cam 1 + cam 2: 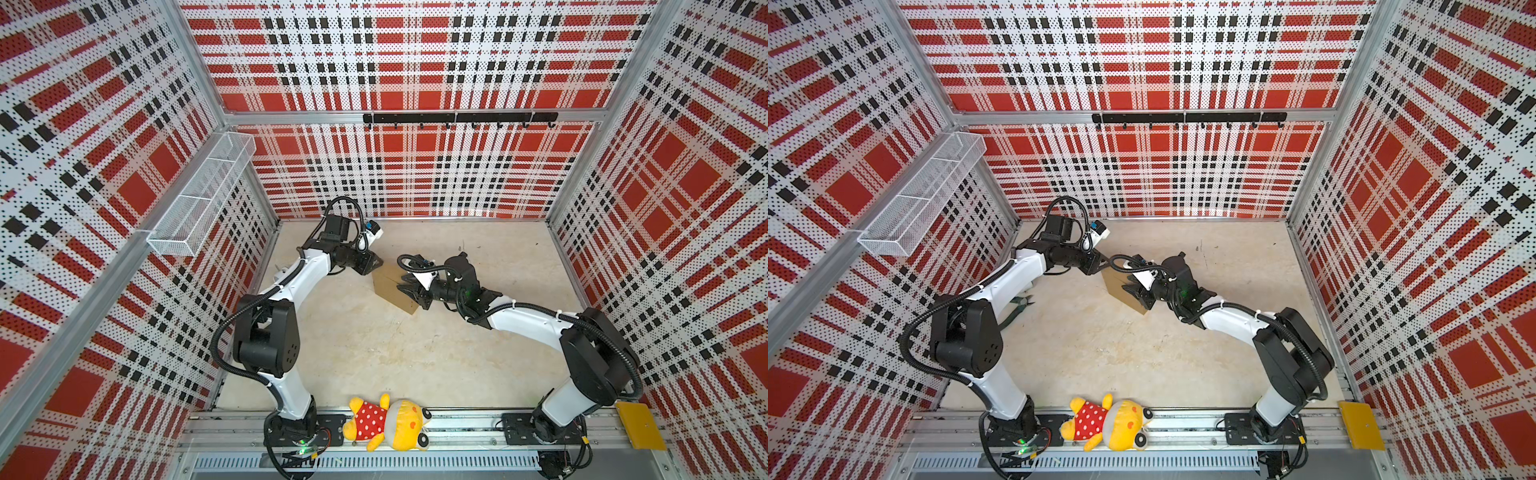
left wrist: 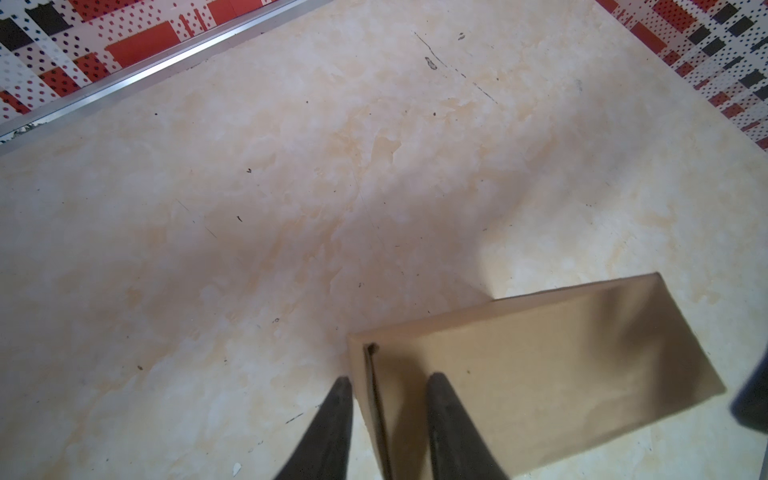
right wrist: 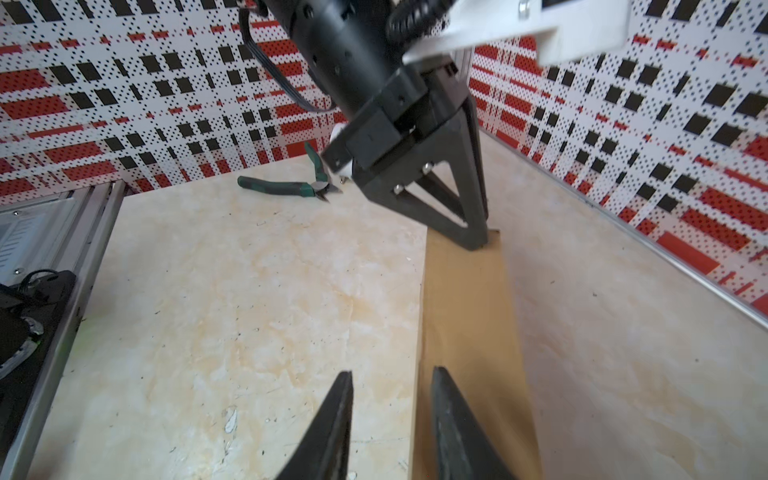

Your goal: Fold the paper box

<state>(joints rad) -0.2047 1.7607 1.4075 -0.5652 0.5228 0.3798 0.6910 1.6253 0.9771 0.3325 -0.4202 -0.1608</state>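
Checking the right wrist view, I get green pliers (image 3: 286,187) by the side wall; my left arm (image 1: 266,328) covers them in a top view; only the left wrist view shows the seam (image 2: 372,361) at the end of the paper box (image 2: 519,374); it lies mid-worktop, long axis diagonal, far-left to near-right; left tool (image 2: 390,380) straddles its far end, fingers apart; right tool (image 3: 392,376) straddles a long edge, fingers apart too; worktop (image 1: 374,353) is pale, marbled, scuffed; red-black plaid perforated walls (image 1: 415,62) all round.
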